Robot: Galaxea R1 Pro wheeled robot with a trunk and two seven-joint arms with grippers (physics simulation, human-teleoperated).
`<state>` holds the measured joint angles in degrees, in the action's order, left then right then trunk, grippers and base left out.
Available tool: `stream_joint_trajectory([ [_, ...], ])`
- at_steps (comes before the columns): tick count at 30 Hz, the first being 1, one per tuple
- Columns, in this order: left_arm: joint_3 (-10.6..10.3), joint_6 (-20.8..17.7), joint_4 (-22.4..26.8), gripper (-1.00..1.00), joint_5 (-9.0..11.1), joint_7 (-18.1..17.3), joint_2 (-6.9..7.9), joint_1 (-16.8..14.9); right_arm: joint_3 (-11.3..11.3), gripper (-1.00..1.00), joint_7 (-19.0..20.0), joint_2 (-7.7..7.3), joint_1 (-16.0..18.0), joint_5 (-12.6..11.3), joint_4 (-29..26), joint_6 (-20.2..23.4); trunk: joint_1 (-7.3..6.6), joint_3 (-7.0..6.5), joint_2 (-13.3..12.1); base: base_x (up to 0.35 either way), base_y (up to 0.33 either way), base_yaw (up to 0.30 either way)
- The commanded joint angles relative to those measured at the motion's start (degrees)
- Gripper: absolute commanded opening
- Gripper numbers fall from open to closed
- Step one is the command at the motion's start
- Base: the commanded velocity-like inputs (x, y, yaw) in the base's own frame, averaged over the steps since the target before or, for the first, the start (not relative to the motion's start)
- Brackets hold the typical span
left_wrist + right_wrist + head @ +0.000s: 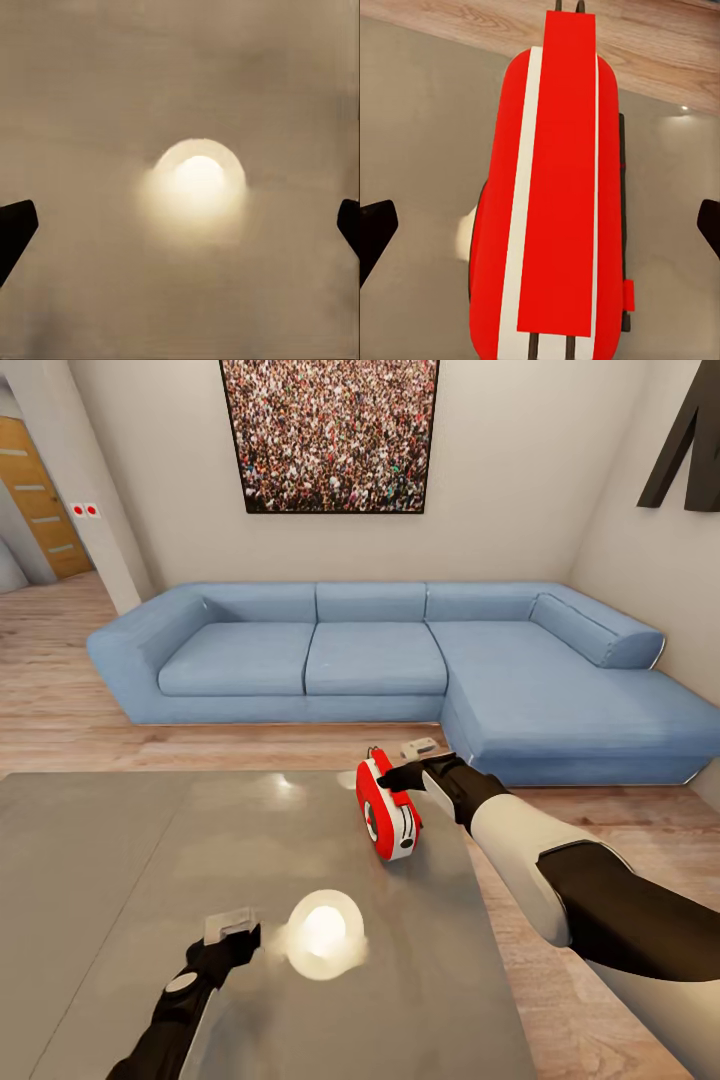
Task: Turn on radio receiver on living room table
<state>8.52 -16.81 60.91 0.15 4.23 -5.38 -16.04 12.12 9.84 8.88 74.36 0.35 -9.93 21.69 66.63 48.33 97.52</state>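
Observation:
The red radio receiver (388, 816) with its white side band stands upright near the far right edge of the glossy grey table (120, 860). My right gripper (408, 762) hovers just over the radio's top. In the right wrist view the radio (556, 187) lies between the two dark fingertips (376, 225), which stand wide apart and clear of its sides, so the gripper is open. Whether a finger touches the radio's top, I cannot tell. My left gripper (232, 928) hangs open above the table's near middle, holding nothing.
A bright lamp reflection (322, 932) glows on the tabletop beside the left gripper. The blue L-shaped sofa (380, 660) lies beyond the table, across a strip of wood floor, under the framed crowd picture (335, 430). A wooden door (40, 500) is far left.

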Motion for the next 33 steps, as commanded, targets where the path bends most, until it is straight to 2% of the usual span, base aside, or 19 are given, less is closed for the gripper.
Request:
stream_joint_trajectory([
  [1,0.3,-0.1,-0.2,1.0,0.0,0.0,0.01,0.0,0.0,1.0,0.0,0.0,0.0,0.0,0.0,0.0,0.0,0.01,0.0,0.0,0.0,0.0],
  [5,2.6,-1.4,2.3,1.0,0.0,0.1,0.0,0.0,0.0,1.0,0.0,0.0,0.0,0.0,0.0,0.1,0.0,0.01,0.0,0.0,0.0,0.0],
  [9,6.6,-7.5,7.1,1.0,0.0,0.0,0.04,0.0,0.0,1.0,0.0,0.0,0.0,0.0,0.0,0.1,0.0,0.01,0.0,0.0,0.0,0.0],
  [11,7.7,-8.6,7.8,1.0,0.0,0.0,-0.04,0.0,0.0,1.0,0.0,0.0,0.0,0.0,0.0,0.1,0.0,0.01,0.0,0.0,0.0,0.0],
  [25,8.1,-8.9,7.5,1.0,0.0,0.0,-0.33,0.0,0.0,1.0,-0.1,0.0,0.0,0.1,0.0,0.3,0.0,0.01,0.0,0.0,0.0,0.0],
  [30,8.1,-8.8,7.4,1.0,0.0,0.0,-0.33,0.0,0.0,1.0,-0.1,0.0,0.0,0.4,-0.1,4.9,0.0,0.01,0.0,0.0,0.0,0.0],
  [33,8.1,-8.8,7.4,1.0,0.0,0.0,-0.33,0.0,0.1,1.0,-0.1,0.06,0.0,0.5,-0.1,6.1,0.0,0.01,0.0,0.0,0.0,0.0],
])
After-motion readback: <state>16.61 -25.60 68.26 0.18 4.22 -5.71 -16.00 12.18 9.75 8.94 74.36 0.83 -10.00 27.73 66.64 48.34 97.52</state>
